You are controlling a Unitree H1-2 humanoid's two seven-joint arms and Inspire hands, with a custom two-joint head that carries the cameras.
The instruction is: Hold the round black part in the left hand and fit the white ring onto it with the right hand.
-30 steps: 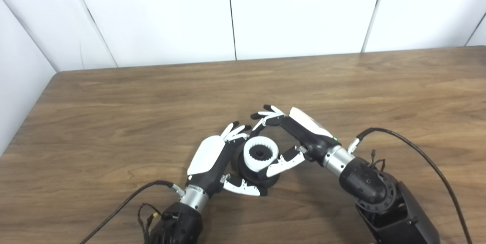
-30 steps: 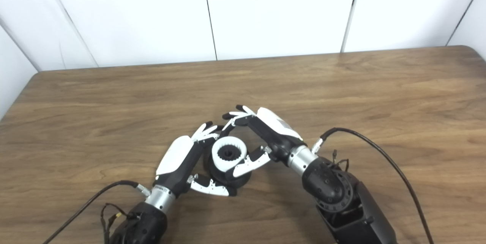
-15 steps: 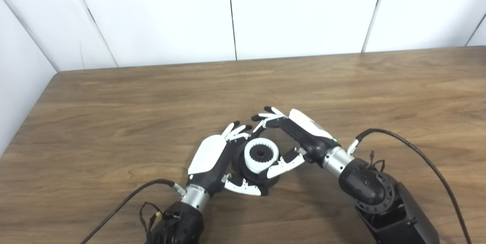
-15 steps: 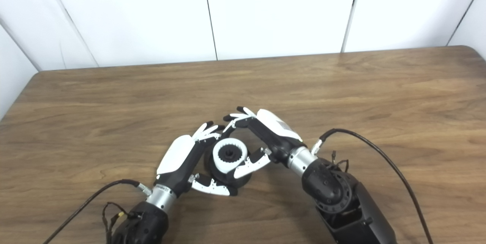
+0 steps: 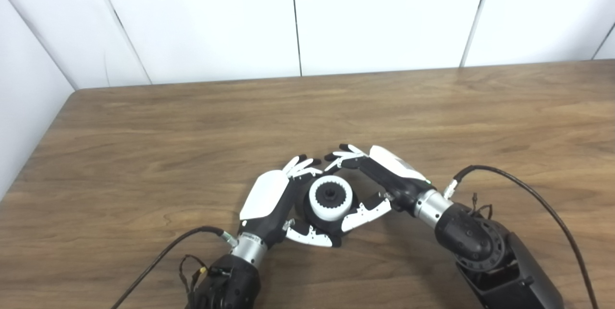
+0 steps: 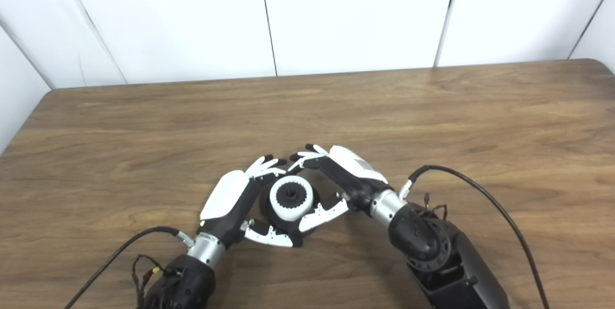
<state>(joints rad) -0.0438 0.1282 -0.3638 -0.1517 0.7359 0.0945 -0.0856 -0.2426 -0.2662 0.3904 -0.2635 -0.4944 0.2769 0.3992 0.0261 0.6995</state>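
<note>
1. The left hand (image 5: 271,201) cups the round black part (image 5: 303,203) from the left, fingers curled around it, on the worktop (image 5: 144,131).
2. The white ring (image 5: 330,199) sits on top of the black part.
3. The right hand (image 5: 379,181) is open around the black part, thumb below and fingers behind.
</note>
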